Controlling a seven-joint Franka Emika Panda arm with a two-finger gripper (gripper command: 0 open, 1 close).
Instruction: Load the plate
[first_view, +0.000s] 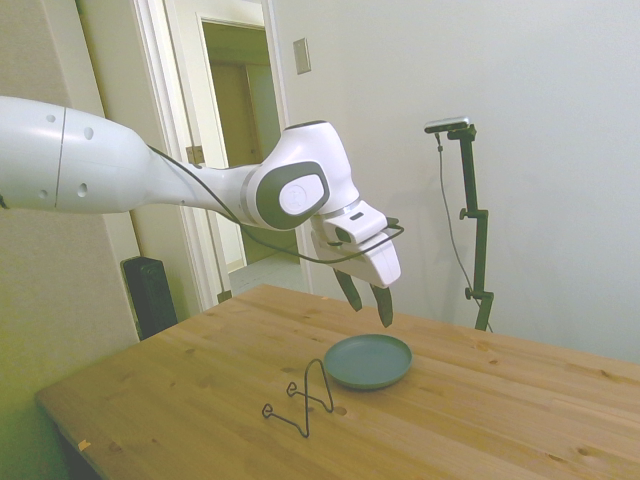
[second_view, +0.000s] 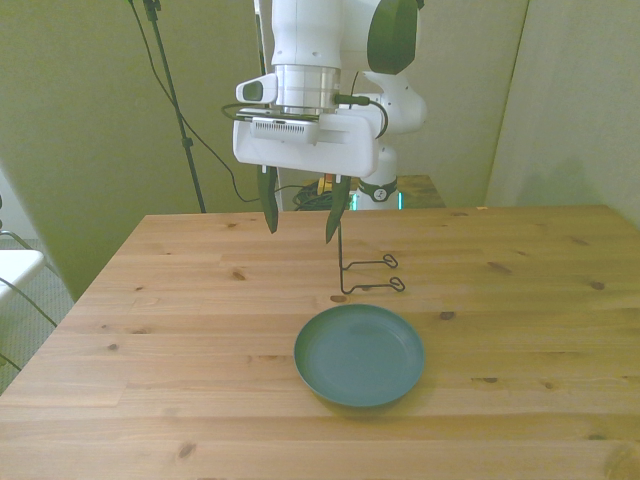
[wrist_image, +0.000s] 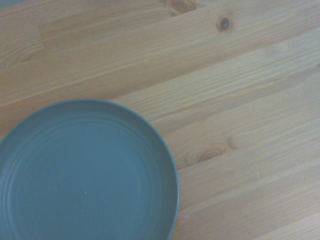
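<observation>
The plate (first_view: 368, 361) (second_view: 359, 354) (wrist_image: 85, 172) is a small round teal dish lying flat on the wooden table (second_view: 180, 330), with nothing on it. My gripper (first_view: 367, 300) (second_view: 301, 217) hangs in the air above the table, open, its dark fingers pointing down and holding nothing. In the front view it is behind the plate and toward the front view's left of it. The wrist view shows most of the plate, out of focus, against bare wood.
A thin black wire stand (first_view: 303, 398) (second_view: 365, 272) sits on the table just beside the plate, between the plate and the robot in the front view. A wall and a doorway (first_view: 245, 150) lie beyond the table.
</observation>
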